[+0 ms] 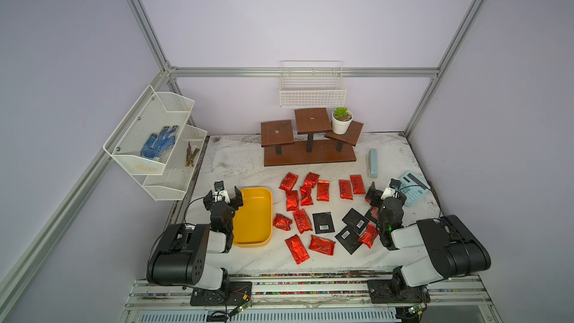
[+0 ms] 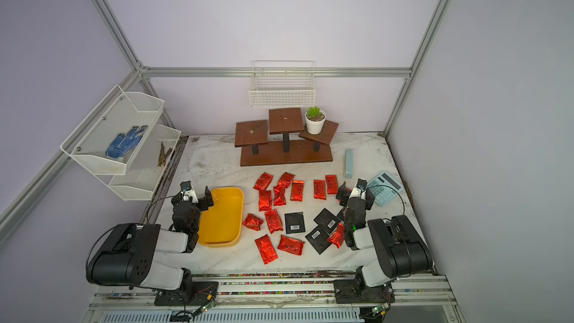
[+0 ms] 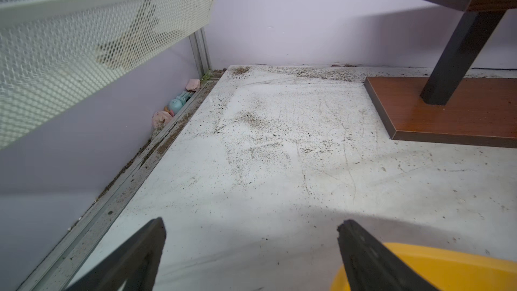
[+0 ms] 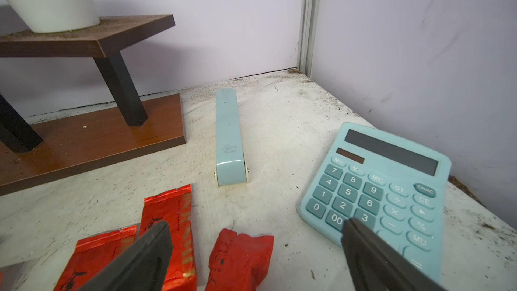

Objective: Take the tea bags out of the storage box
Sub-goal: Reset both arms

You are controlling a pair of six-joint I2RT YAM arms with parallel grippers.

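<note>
The yellow storage box [image 1: 253, 215] lies at the table's left and its floor is bare in both top views. Several red foil tea bags [image 1: 289, 181] and four black ones [image 1: 323, 222] are spread over the table to its right. My left gripper [image 1: 223, 199] hovers open at the box's far left corner, one finger over the yellow rim [image 3: 461, 270], with nothing between its fingers. My right gripper [image 1: 385, 195] stands open at the right, above a red tea bag [image 4: 240, 261] lying on the table between its fingers, beside the calculator [image 4: 386, 186].
A brown tiered wooden stand [image 1: 309, 147] with a potted plant [image 1: 341, 121] stands at the back. A pale blue stapler [image 1: 372, 163] lies beyond the calculator [image 1: 414, 192]. White mesh baskets [image 1: 155, 141] hang on the left wall and a wire basket [image 1: 312, 88] on the back wall.
</note>
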